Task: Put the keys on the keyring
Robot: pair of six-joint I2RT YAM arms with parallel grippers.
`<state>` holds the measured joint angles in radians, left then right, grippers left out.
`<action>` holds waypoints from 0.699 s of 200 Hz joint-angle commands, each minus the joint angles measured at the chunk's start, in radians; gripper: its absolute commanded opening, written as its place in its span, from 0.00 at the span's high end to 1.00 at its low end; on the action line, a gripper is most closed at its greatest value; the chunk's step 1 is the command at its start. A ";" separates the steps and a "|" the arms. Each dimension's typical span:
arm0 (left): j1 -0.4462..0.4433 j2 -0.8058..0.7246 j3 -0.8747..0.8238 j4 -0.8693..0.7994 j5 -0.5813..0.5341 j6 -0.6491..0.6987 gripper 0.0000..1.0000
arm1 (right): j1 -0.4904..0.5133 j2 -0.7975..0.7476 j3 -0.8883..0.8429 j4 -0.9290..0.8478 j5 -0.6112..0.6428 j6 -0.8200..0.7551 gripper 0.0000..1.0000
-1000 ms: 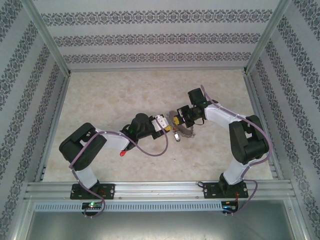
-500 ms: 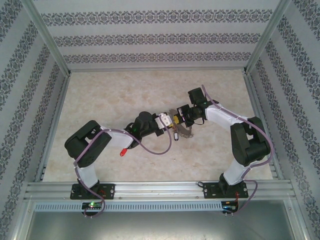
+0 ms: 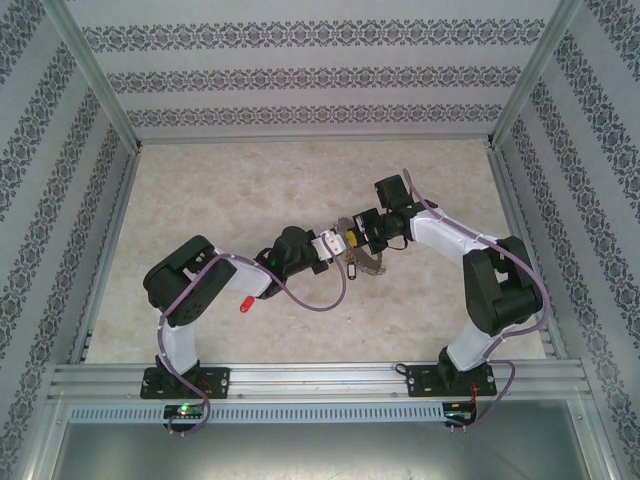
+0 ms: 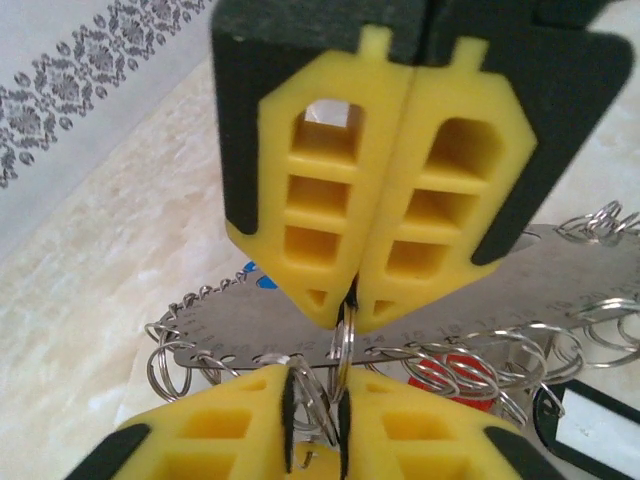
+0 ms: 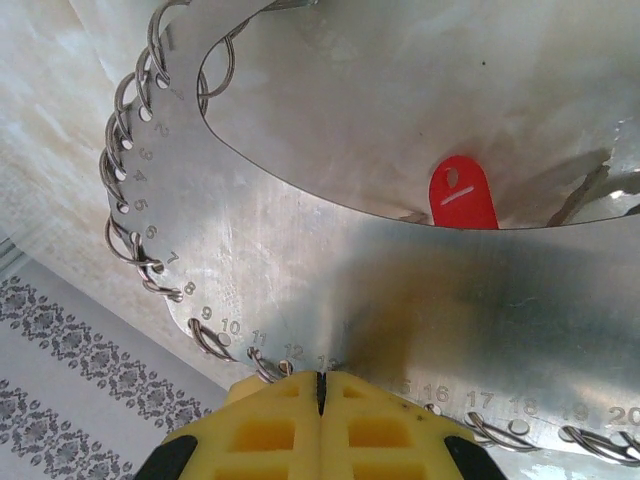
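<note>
The keyring (image 5: pixel 400 290) is a silvery crescent plate with numbered holes and several split rings along its rim; it also shows as keyring (image 3: pixel 372 262) and keyring (image 4: pixel 560 290). My right gripper (image 5: pixel 321 378) is shut on its rim near hole 13. My left gripper (image 4: pixel 315 385) meets it tip to tip and is closing on an upright split ring (image 4: pixel 345 345) hanging from the plate; something yellow sits low between its fingers. A red key tag (image 5: pixel 463 192) lies under the plate. A black-and-white tag (image 4: pixel 590 430) hangs at the plate's near side. Another red key (image 3: pixel 244 304) lies by the left arm.
Both grippers, left gripper (image 3: pixel 340 243) and right gripper (image 3: pixel 358 232), meet over the middle of the marble table (image 3: pixel 220 200). Patterned walls and aluminium posts (image 3: pixel 100 90) enclose it. A purple cable (image 3: pixel 310 305) loops beside the left forearm.
The left arm has slid right and up to the keyring, and its jaws have narrowed onto the split ring. The right gripper and the plate have stayed put.
</note>
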<state>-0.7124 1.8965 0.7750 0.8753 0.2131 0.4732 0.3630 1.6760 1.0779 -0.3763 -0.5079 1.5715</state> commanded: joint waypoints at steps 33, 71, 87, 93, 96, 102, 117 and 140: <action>-0.004 -0.038 0.027 -0.012 0.043 0.030 0.80 | 0.024 -0.038 -0.006 -0.004 0.031 0.033 1.00; -0.004 -0.040 0.031 -0.012 0.043 0.011 0.79 | 0.033 -0.036 -0.001 -0.007 0.035 0.037 1.00; -0.004 -0.044 0.024 0.002 0.039 -0.006 0.70 | 0.033 -0.038 -0.003 -0.009 0.041 0.040 1.00; -0.004 -0.045 0.022 0.004 0.034 -0.012 0.70 | 0.033 -0.039 -0.003 -0.008 0.043 0.041 1.00; -0.004 -0.047 0.021 0.004 0.035 -0.014 0.70 | 0.034 -0.040 -0.003 -0.008 0.044 0.041 1.00; -0.004 -0.049 0.019 0.000 0.034 -0.014 0.70 | 0.034 -0.043 -0.003 -0.008 0.047 0.041 1.00; -0.004 -0.048 0.017 -0.007 0.034 -0.013 0.75 | 0.034 -0.047 -0.001 -0.010 0.051 0.043 1.00; -0.004 -0.040 0.020 -0.012 0.028 -0.014 0.81 | 0.036 -0.048 0.006 -0.015 0.052 0.041 1.00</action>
<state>-0.7124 1.8801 0.7792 0.8680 0.2314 0.4686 0.3843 1.6642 1.0779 -0.3763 -0.4664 1.5993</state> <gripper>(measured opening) 0.208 0.041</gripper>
